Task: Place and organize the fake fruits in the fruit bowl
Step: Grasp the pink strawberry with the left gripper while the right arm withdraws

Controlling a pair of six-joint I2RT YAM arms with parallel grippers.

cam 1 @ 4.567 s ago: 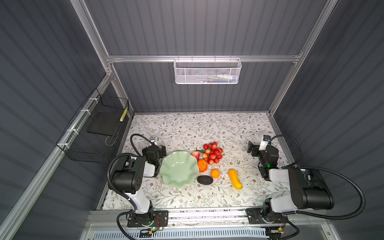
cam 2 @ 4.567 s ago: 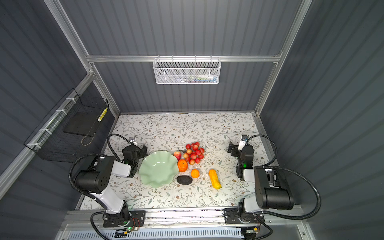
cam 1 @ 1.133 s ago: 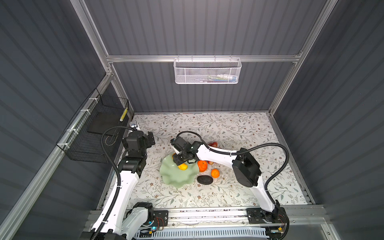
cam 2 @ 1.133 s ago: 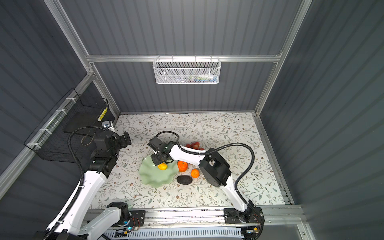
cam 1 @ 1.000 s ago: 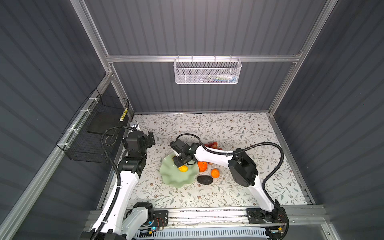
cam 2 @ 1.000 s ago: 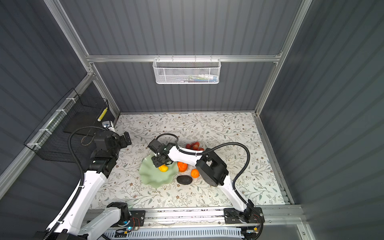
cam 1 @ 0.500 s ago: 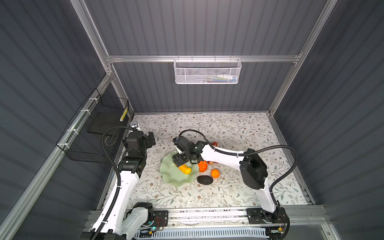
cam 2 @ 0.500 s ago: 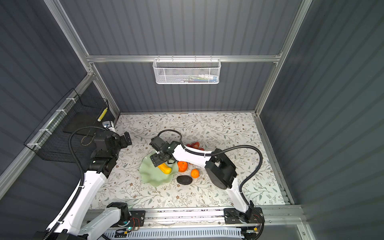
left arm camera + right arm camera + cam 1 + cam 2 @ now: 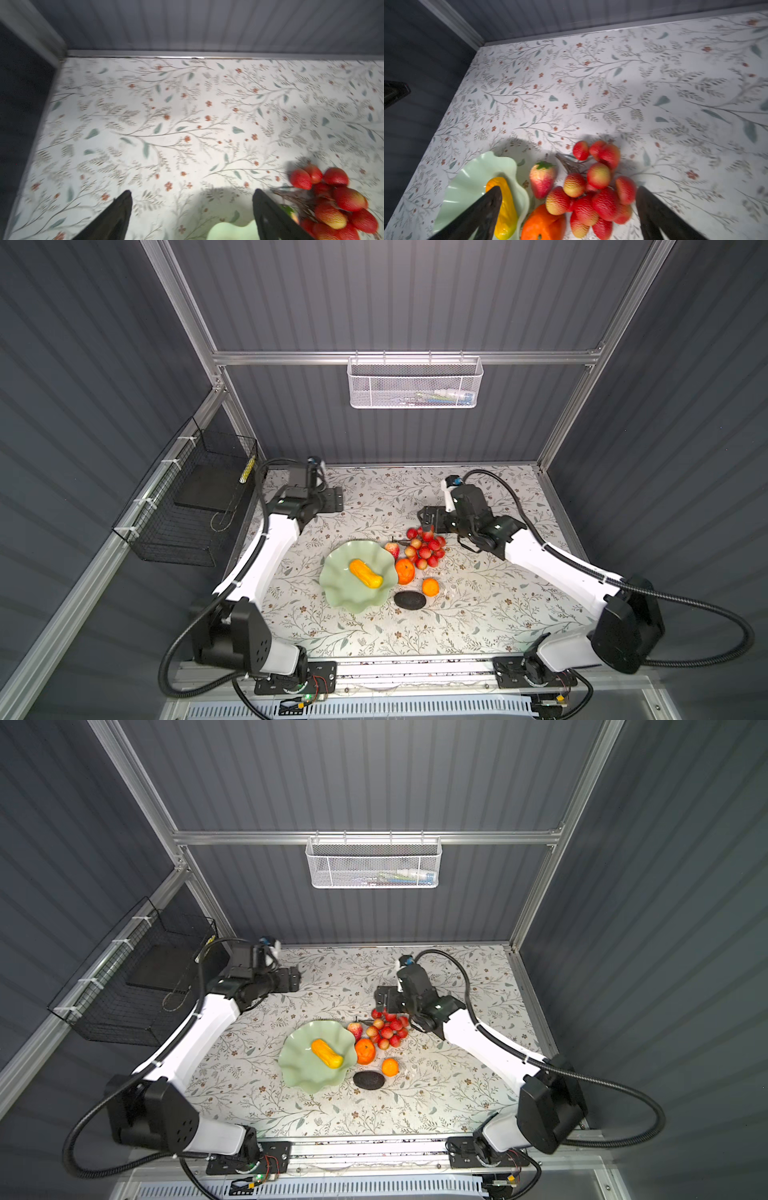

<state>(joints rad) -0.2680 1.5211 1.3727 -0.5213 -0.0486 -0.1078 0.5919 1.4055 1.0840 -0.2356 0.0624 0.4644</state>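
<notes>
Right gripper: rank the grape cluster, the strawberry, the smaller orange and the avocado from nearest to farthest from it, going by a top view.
From the right gripper, in a top view:
1. grape cluster, right next to it.
2. strawberry, left of the grapes, at the fruit bowl rim.
3. smaller orange, farther toward the front.
4. avocado, frontmost, beside the bowl.

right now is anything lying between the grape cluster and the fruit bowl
Yes. The strawberry and the larger orange lie between the grape cluster and the fruit bowl, close beside its rim. A path lifted over them looks free.
</notes>
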